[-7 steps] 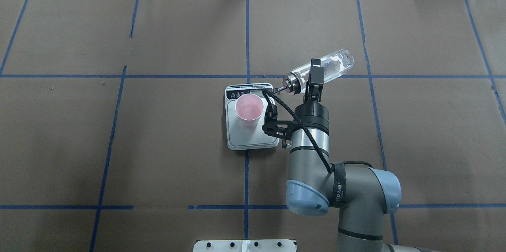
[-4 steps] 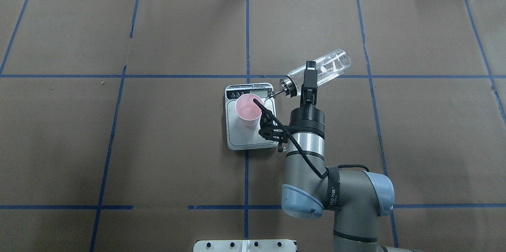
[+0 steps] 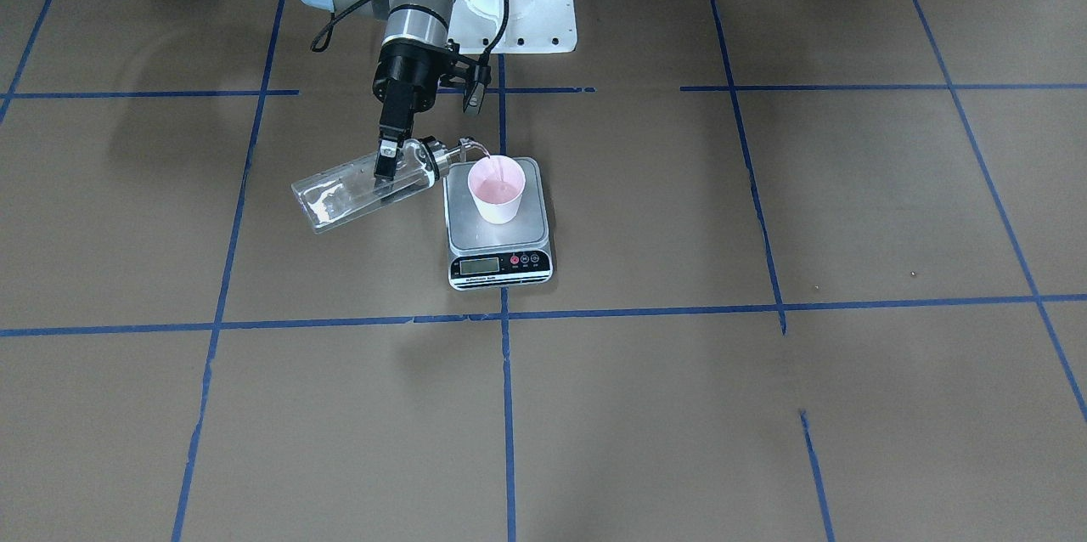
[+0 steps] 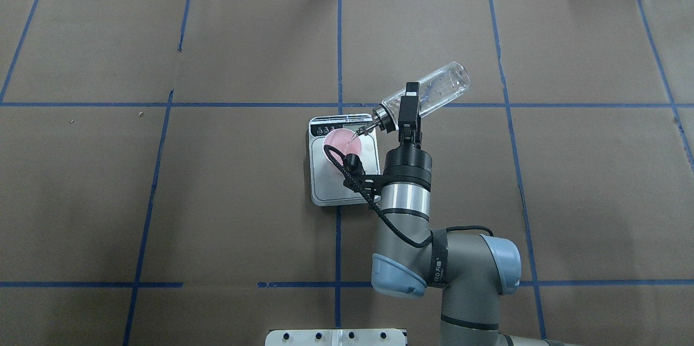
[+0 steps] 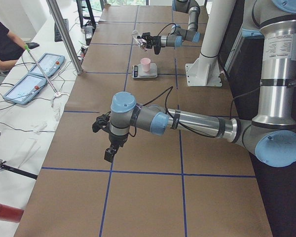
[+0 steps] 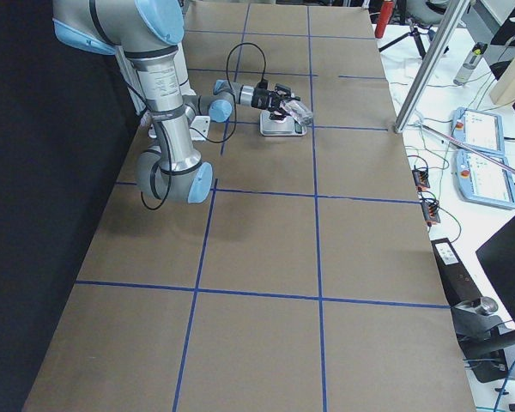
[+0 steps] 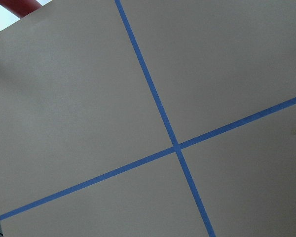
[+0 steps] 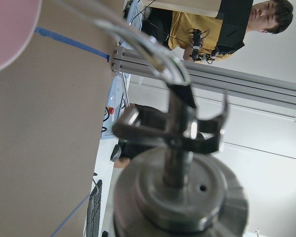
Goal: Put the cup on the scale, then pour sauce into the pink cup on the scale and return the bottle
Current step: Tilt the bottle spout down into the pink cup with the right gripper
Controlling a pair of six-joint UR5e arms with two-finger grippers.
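Progress: small pale pink paper cup (image 3: 497, 189) set on silver-grey digital scale (image 3: 463, 232) | right gripper (image 3: 386, 164) clamped on tilted clear glass bottle (image 3: 340, 195), spout over cup, apparently pouring | bottle return pending | left gripper (image 5: 110, 153) jaws: cannot tell

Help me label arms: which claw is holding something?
The right claw, shut on the tilted clear glass bottle pouring into the pale pink cup; the left claw carries nothing.
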